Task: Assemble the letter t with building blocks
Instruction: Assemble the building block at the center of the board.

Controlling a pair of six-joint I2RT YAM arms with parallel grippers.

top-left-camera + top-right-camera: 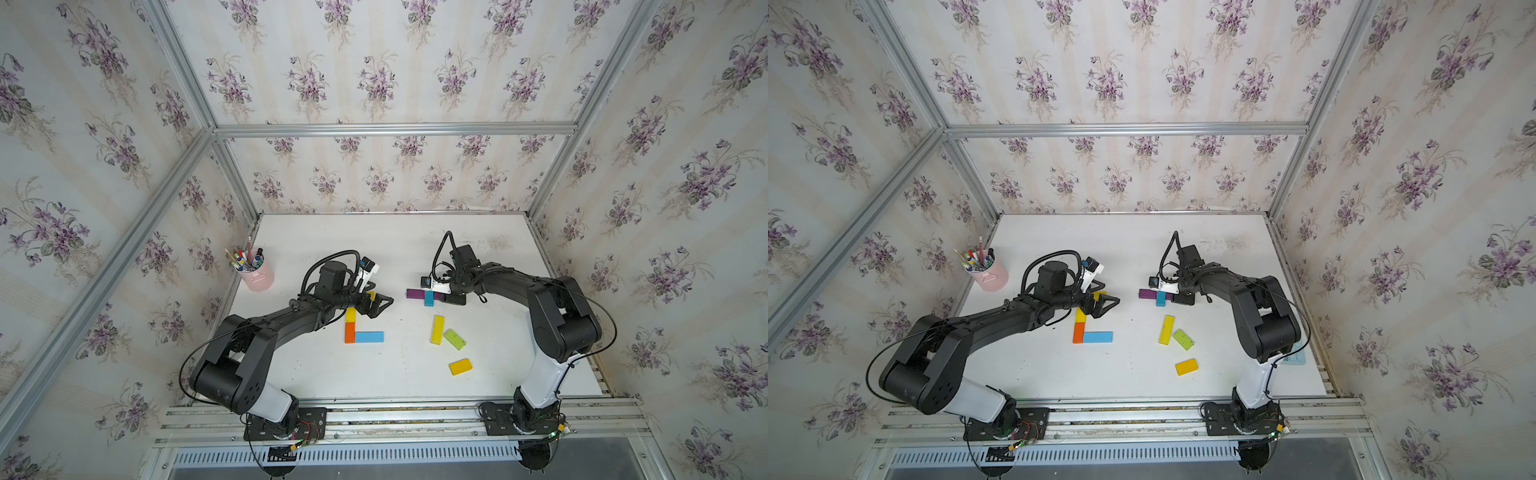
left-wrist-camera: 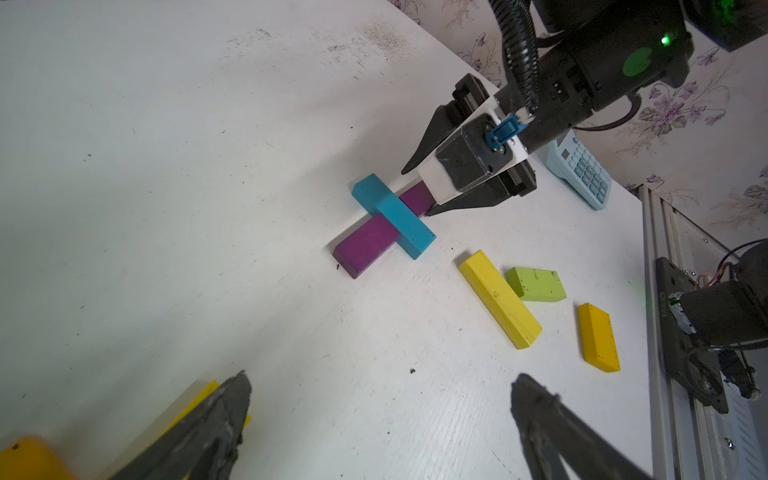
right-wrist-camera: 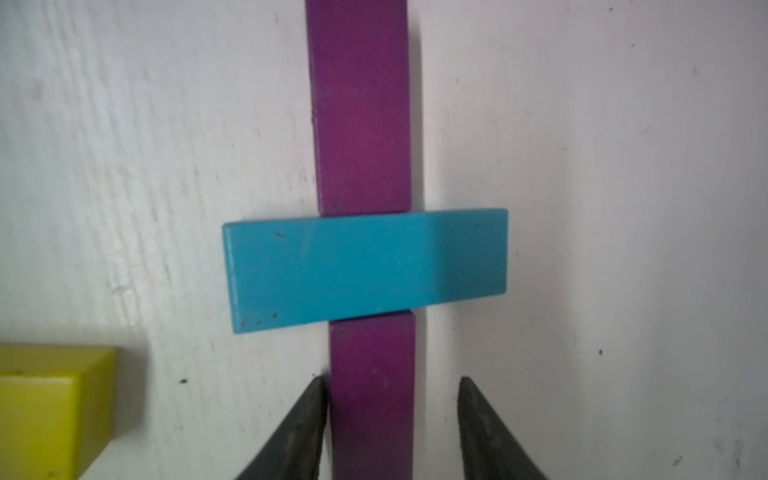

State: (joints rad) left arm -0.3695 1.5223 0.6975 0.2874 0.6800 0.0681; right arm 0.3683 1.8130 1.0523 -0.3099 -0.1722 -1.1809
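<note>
Right of the orange block (image 1: 350, 332) and touching it, the blue block (image 1: 369, 336) makes the foot. Behind the orange block a yellow block (image 1: 351, 316) extends the stem, and the letter t (image 1: 350, 326) already has a yellow crossbar piece on the right, I judge. My left gripper (image 2: 381, 375) hovers there, spread wide and empty. Well right of the orange block and farther back, the purple block (image 3: 361, 108) lies on the desk with a teal block (image 3: 365, 268) across it. My right gripper (image 3: 391, 380) straddles its end, jaws apart, pinching nothing. Nearer, a long yellow block (image 1: 437, 329), lime block (image 1: 454, 339) and short yellow block (image 1: 460, 367) lie loose.
</note>
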